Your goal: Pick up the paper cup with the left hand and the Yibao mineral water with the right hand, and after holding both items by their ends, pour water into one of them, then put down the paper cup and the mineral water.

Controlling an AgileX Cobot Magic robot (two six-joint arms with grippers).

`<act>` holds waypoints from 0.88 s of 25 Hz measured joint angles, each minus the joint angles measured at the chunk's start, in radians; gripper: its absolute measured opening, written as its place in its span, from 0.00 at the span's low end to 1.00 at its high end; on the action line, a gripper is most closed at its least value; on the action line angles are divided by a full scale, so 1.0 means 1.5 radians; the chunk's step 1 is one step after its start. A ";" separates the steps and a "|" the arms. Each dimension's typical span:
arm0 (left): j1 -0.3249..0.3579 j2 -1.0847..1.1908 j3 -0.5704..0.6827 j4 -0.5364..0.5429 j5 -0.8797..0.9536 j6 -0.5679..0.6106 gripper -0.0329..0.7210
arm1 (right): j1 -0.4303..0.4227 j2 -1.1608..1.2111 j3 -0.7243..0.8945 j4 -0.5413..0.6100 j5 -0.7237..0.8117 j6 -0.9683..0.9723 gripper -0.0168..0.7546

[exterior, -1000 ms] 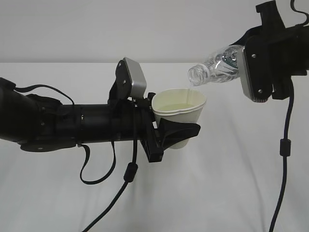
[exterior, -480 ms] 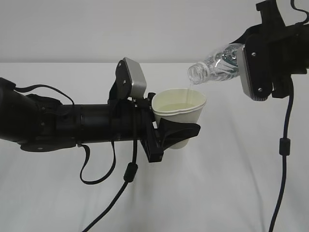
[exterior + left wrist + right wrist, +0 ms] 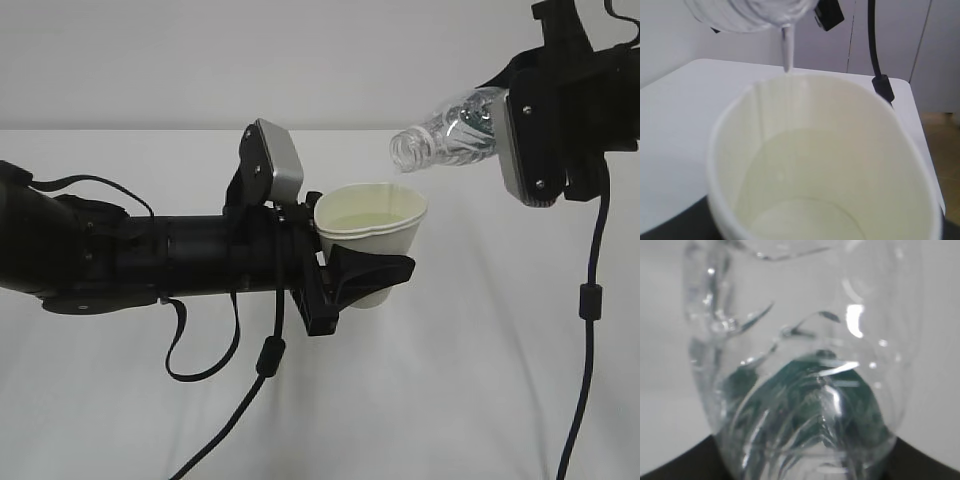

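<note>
Exterior view: the left hand [image 3: 365,275] clamps the paper cup [image 3: 371,237] upright above the table [image 3: 450,380], while the right hand [image 3: 505,130] grips the base end of the water bottle [image 3: 445,135], which is tipped with its open mouth just over the cup's far rim. The left wrist view shows a thin stream [image 3: 787,47] falling into the cup, which already holds some water, so pouring looks under way. Next, I judge, the bottle must be tilted back upright before both are lowered and released.
</note>
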State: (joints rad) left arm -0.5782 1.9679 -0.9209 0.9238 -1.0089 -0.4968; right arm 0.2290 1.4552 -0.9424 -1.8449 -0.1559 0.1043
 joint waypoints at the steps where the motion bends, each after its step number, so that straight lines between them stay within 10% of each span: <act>1: 0.000 0.000 0.000 0.000 0.000 0.000 0.57 | 0.000 -0.001 0.000 0.000 0.000 -0.001 0.48; 22: 0.000 0.000 0.000 -0.029 0.000 0.000 0.57 | 0.000 -0.008 0.000 0.000 -0.023 0.065 0.48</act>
State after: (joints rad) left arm -0.5782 1.9679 -0.9209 0.8804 -1.0089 -0.4968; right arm 0.2290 1.4430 -0.9424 -1.8449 -0.1900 0.2014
